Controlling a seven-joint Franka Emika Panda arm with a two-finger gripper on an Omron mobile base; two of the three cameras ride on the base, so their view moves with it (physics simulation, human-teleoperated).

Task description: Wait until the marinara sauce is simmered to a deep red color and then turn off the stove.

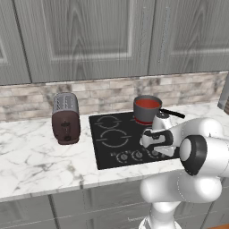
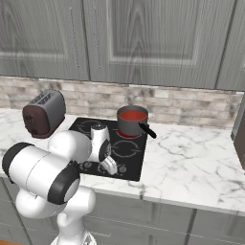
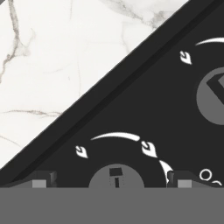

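Over the stove (image 1: pixel 109 138) knobs
My jaws gape wide, empty; one knob (image 3: pixel 116 176) sits between my fingertips (image 3: pixel 43 179), straight ahead.

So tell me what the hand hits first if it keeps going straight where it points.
Most likely a stove knob: the open hand straddles it, pointing down at the stove. How near it is I cannot tell.

Red sauce (image 1: pixel 146 103), blk stove (image 1: pixel 117 142), brown toaster (image 1: pixel 65 118).
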